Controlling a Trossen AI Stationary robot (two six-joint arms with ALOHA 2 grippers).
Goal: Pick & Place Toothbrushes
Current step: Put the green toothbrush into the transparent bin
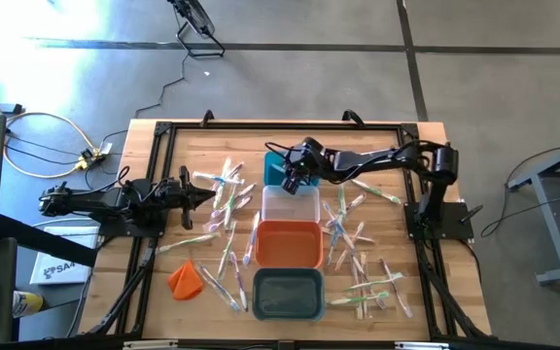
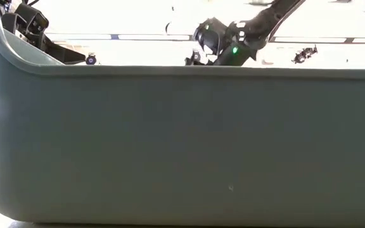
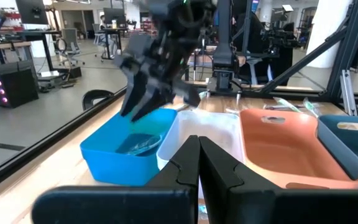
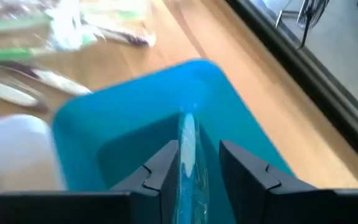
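Right wrist: toothbrush (image 4: 187, 146) between right pincer (image 4: 199, 163) fingers.

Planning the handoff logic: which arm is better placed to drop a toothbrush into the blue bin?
Right: the right gripper hangs over the blue bin, a toothbrush between its fingers.

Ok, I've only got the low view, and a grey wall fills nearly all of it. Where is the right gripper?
Observer: That wall is the grey bin. The right gripper hangs over the blue bin, at the opposite end of the bin row.
Operator: Anything in it?
Observer: A clear toothbrush sits between its fingers, which stand apart, with a gap on one side.
Operator: And the left arm?
Observer: The left gripper is shut, at the table's left side, pointing toward the bins.
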